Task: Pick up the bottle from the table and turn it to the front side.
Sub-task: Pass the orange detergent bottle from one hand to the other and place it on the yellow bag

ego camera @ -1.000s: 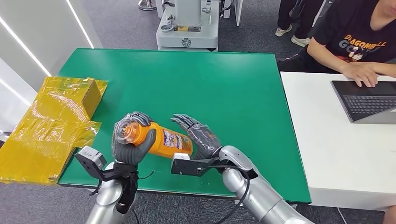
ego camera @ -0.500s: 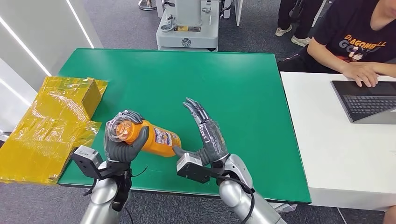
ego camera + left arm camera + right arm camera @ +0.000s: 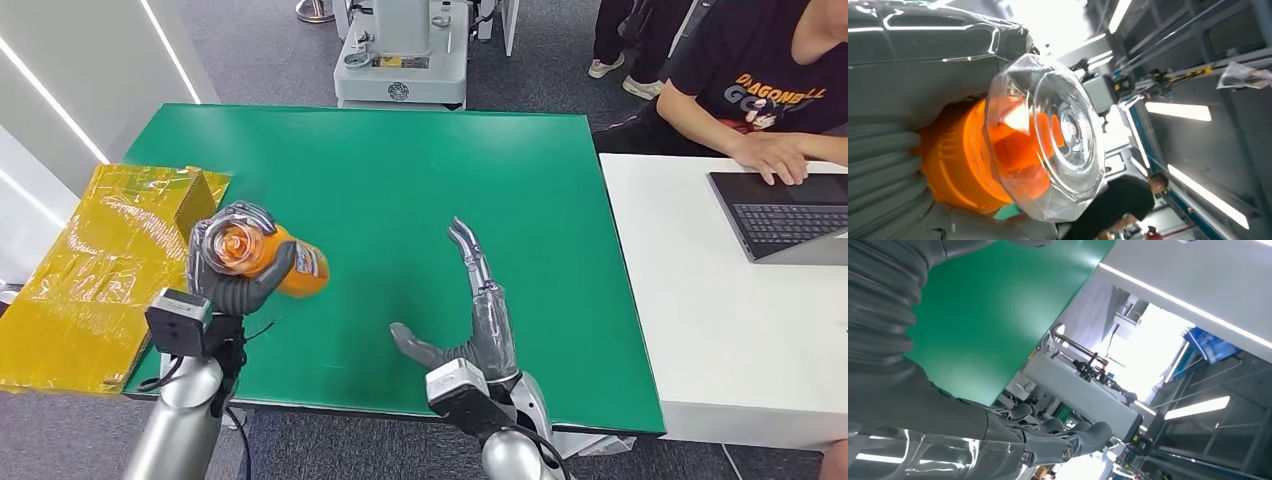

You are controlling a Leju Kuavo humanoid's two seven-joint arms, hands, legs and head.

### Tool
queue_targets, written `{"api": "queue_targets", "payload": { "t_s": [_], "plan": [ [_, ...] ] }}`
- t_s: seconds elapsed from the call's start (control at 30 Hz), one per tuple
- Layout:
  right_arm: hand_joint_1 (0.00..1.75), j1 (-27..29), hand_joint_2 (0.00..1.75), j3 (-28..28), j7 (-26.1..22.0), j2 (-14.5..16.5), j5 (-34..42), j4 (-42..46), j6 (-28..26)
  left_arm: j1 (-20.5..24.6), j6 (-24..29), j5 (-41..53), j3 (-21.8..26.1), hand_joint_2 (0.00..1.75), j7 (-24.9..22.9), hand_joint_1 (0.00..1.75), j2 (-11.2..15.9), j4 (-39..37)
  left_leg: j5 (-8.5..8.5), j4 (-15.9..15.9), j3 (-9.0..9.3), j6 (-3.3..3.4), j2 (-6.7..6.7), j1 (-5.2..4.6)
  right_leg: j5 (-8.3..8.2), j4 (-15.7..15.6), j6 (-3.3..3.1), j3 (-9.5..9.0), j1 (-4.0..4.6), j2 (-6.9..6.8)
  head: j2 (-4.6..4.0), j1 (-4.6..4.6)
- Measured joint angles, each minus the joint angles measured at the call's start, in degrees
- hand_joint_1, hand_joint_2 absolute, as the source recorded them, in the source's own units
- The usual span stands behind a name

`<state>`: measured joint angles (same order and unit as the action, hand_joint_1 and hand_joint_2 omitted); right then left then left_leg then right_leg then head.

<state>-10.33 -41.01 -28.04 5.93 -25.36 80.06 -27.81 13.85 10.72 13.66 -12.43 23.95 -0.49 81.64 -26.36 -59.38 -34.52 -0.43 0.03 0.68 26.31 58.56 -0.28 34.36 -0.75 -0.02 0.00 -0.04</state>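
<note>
Your left hand [image 3: 238, 268] grips bottle [image 3: 285, 262] above green table [image 3: 420, 190] at 9 o'clock | axis: cap toward you, base toward 4 | right hand [image 3: 480, 325] open, well apart at 4.

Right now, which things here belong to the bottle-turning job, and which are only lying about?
Job: orange plastic bottle with clear cap, held by the left hand; open right hand; green table.
Lying about: yellow crinkled plastic wrapping, dark laptop, white side table.
</note>
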Motion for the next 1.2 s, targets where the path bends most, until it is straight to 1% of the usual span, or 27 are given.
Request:
{"api": "queue_targets", "payload": {
  "t_s": [0.1, 0.2, 0.3, 0.37, 0.5, 0.6, 0.67, 0.83, 0.9, 1.0, 1.1, 1.2],
  "plan": [
    [0.0, 1.0, 1.75, 0.5, 0.0, 0.0, 0.1, 1.4, -0.1, 1.7, 0.0, 0.6, 0.9, 1.75, -0.4, 1.75, 1.8, 0.0, 0.01, 0.0, 0.01, -0.01, 0.0, 0.0, 0.0, 0.0, 0.0, 0.0, 0.0, 0.0, 0.0, -0.01],
    [0.0, 1.4, 1.75, 0.7, 0.0, 0.0, 0.1, 2.1, -0.2, 2.2, 0.1, 1.0, 1.1, 1.75, -0.4, 1.75, 2.6, 0.0, 0.01, 0.0, 0.01, -0.01, 0.0, 0.0, 0.0, 0.0, 0.0, 0.0, 0.0, 0.0, 0.0, 0.01],
    [0.0, 1.7, 1.75, 0.8, -0.1, 0.0, 0.5, 2.5, -0.1, 2.8, 0.7, 4.1, 1.1, 1.75, -0.9, 1.75, 4.0, 0.0, 0.01, 0.0, 0.0, -0.01, 0.01, 0.0, 0.0, 0.0, 0.0, 0.0, 0.0, 0.02, 0.0, 0.02],
    [0.0, 1.9, 1.75, 1.0, -0.6, -0.1, 1.4, 2.8, -0.1, 3.9, 0.9, 8.0, 1.0, 1.75, -1.8, 1.75, 6.6, -0.3, 0.01, 0.0, 0.01, -0.02, 0.03, 0.0, 0.0, 0.0, 0.0, 0.02, 0.0, 0.06, 0.0, 0.01],
    [0.0, 3.0, 1.75, 2.1, -2.9, -0.2, 4.5, 4.5, -0.3, 8.2, 0.7, 15.2, 0.9, 1.75, -3.9, 1.75, 14.3, -2.4, 0.07, 0.0, 0.02, -0.11, 0.05, 0.04, -0.01, 0.1, -0.03, 0.05, 0.03, 0.1, 0.0, 0.01],
    [0.0, 3.9, 1.75, 3.0, -4.4, -0.2, 6.7, 6.8, -0.7, 10.8, 0.6, 17.7, 0.9, 1.75, -4.9, 1.75, 19.7, -4.3, 0.09, 0.0, 0.02, -0.15, 0.14, 0.06, -0.05, 0.1, -0.08, 0.11, 0.05, 0.19, 0.0, 0.0],
    [0.0, 4.4, 1.75, 3.4, -5.3, -0.2, 8.4, 8.2, -0.8, 11.9, 0.6, 18.9, 0.8, 1.75, -5.6, 1.75, 22.5, -5.1, 0.1, 0.0, 0.02, -0.15, 0.16, 0.06, -0.05, 0.1, -0.09, 0.12, 0.05, 0.21, 0.0, 0.02],
    [0.0, 5.5, 1.75, 4.1, -9.1, -0.2, 16.2, 13.3, -0.6, 13.2, -0.8, 23.6, -0.1, 1.75, -8.7, 1.75, 28.9, -6.6, 0.1, 0.0, 0.0, -0.16, 0.27, 0.06, -0.06, 0.1, -0.1, 0.19, 0.05, 0.29, 0.0, 0.01],
    [0.0, 5.9, 1.75, 4.2, -9.6, -0.3, 17.6, 15.8, -0.3, 13.7, -1.7, 25.0, -0.8, 1.75, -9.3, 1.75, 31.1, -7.6, 0.1, 0.0, 0.0, -0.16, 0.27, 0.05, -0.06, 0.1, -0.11, 0.19, 0.05, 0.29, 0.0, 0.01],
    [0.0, 6.6, 1.75, 4.2, -9.8, -0.6, 18.3, 18.9, 0.0, 14.9, -2.6, 27.4, -2.2, 1.75, -9.8, 1.75, 33.5, -9.9, 0.1, 0.0, 0.0, -0.16, 0.27, 0.05, -0.06, 0.1, -0.11, 0.19, 0.05, 0.29, 0.0, 0.02],
    [0.0, 7.2, 1.75, 4.2, -10.2, -0.8, 18.4, 20.6, 0.1, 16.3, -4.0, 29.6, -4.0, 1.75, -9.9, 1.75, 35.4, -12.4, 0.1, 0.0, 0.01, -0.16, 0.27, 0.05, -0.08, 0.1, -0.13, 0.19, 0.05, 0.29, 0.0, 0.02],
    [0.0, 7.9, 1.75, 4.2, -10.7, -1.1, 19.0, 21.6, 0.2, 17.1, -5.8, 31.8, -6.5, 1.75, -9.3, 1.75, 36.7, -15.1, 0.1, 0.0, 0.01, -0.16, 0.27, 0.05, -0.09, 0.1, -0.14, 0.19, 0.05, 0.29, 0.0, 0.02]
  ]
}}
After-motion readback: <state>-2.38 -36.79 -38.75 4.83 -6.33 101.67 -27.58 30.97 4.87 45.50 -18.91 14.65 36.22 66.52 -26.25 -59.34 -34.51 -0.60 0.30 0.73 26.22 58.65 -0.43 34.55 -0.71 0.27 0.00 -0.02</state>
